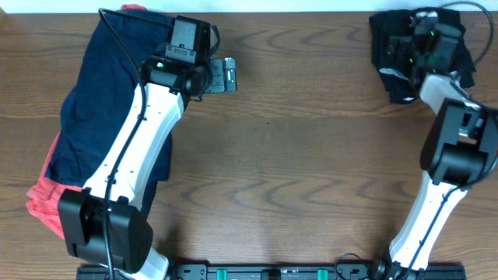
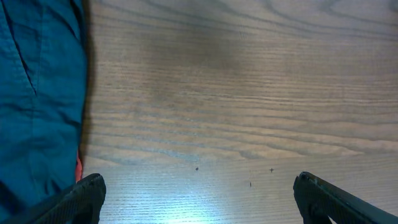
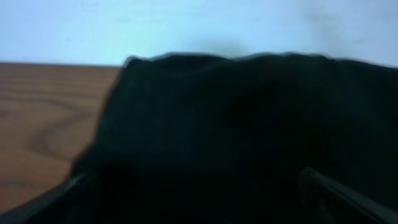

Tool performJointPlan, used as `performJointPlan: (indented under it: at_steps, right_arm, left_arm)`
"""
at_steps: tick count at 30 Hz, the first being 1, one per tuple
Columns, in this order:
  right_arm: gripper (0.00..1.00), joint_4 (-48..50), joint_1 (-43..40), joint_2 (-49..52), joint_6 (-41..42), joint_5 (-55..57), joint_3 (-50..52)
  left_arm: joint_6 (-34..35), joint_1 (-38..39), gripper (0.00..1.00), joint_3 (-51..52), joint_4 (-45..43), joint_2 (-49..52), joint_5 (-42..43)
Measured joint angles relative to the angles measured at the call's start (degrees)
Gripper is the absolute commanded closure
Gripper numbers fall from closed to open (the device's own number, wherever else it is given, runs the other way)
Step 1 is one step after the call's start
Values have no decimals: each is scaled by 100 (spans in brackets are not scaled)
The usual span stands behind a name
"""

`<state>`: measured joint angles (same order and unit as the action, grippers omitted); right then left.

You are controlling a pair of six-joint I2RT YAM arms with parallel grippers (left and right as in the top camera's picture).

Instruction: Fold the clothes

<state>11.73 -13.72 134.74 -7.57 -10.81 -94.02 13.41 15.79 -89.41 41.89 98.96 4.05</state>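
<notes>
**Folding day, two arms, no grip yet.** The left end effector (image 1: 226, 75) hangs wide open over bare surface (image 1: 311, 155) just beside the navy shorts (image 1: 101, 101), gripping nothing. The right end effector (image 3: 194, 177), its fingers also spread wide with nothing pinched between them, faces the black shorts (image 1: 389, 47) at close range. These sit bunched in a heap well apart from the navy shorts, at the surface's far edge.

That edge looks like the danger: a forward push rather than a clean pinch could shove the heap off the back. A blind bite into crumpled cloth could also catch several layers at once and lift a knot rather than a hem. The left arm lies across the navy shorts, so a careless sweep could drag them. The red-orange piece (image 1: 43, 204) peeking from beneath the navy shorts may come along.
</notes>
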Motion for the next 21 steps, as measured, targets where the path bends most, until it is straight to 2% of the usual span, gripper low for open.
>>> performJointPlan:
  at_steps: [4,9,14,21]
  right_arm:
    - [1,-494,153,177,42,-7,-981]
    - [1,-557,184,190,70,-7,-1875]
    - [1,-549,157,529,114,-2,-2155]
    - [1,-660,129,1530,201,2,-2135]
  left_arm:
    - [0,0,2,0,-11,0,2]
    - [0,0,2,0,-13,0,0]
    - [0,0,2,0,-15,0,0]
    - [0,0,2,0,-98,0,0]
